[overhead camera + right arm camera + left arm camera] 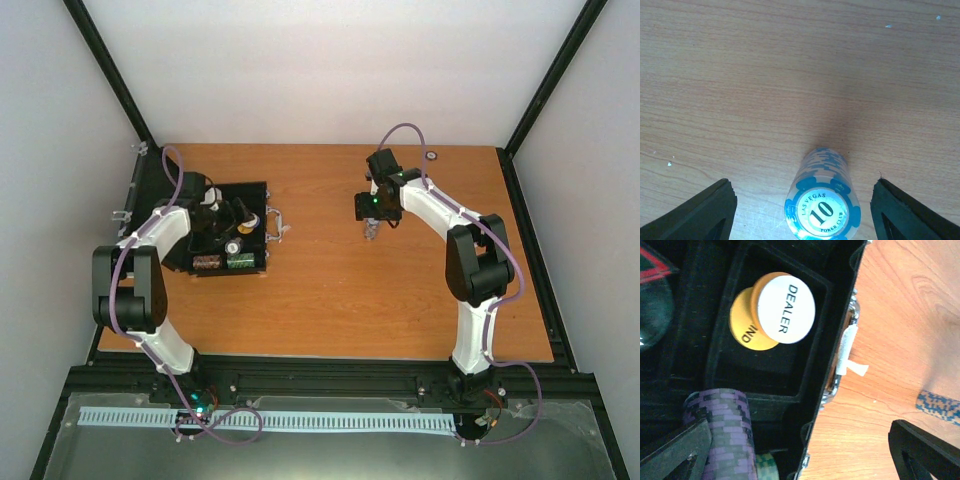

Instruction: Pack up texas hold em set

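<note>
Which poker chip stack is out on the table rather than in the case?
The blue-and-white stack marked 10, on the wooden table between the fingers of the open right tool. The purple stack lies inside the black case.

the blue chip stack (822,200) stands upright between the spread fingers of the right gripper (802,202), with bare wood showing on both sides of it. open table (320,300) lies between this stack and the black case (255,192). the left gripper (800,432) straddles the case wall (840,315), jaws wide; dealer discs (785,307) and a purple chip stack (727,430) fill the compartments under one finger, and the same blue stack (938,407) lies beyond the other.
</note>
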